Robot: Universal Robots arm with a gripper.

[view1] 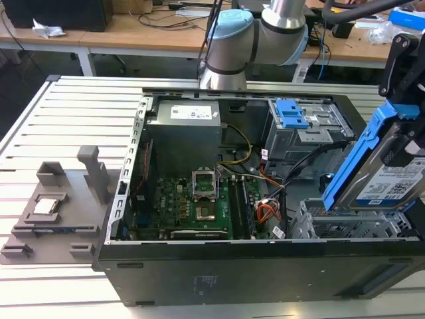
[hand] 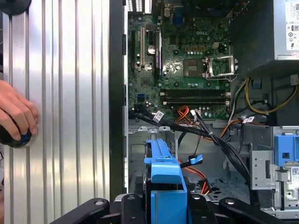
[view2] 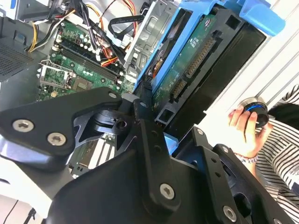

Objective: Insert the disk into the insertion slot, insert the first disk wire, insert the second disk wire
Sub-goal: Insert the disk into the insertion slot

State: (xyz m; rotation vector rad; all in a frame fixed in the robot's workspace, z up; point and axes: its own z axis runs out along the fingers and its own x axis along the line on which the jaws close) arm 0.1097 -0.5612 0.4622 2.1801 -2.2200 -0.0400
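The disk (view1: 392,178) is silver with a white label, in a bright blue carrier (view1: 353,159). The motherboard (view1: 199,199) is green, the case (view1: 232,279) black, the slot (view1: 345,229) perforated silver. The worktop (view1: 60,113) is pale and ribbed. A sleeve (view2: 280,158) has black-and-white stripes. The tool (hand: 166,207) is black.

The computer case (view1: 199,279) sits mid-frame on the table (view1: 66,119); a tray (view1: 53,206) lies at the exterior view's left; inside the case, the circuit board (view1: 199,206) lies below the power box (view1: 186,129); at the right edge the disk (view1: 392,179) hangs above the insertion slot (view1: 345,229).
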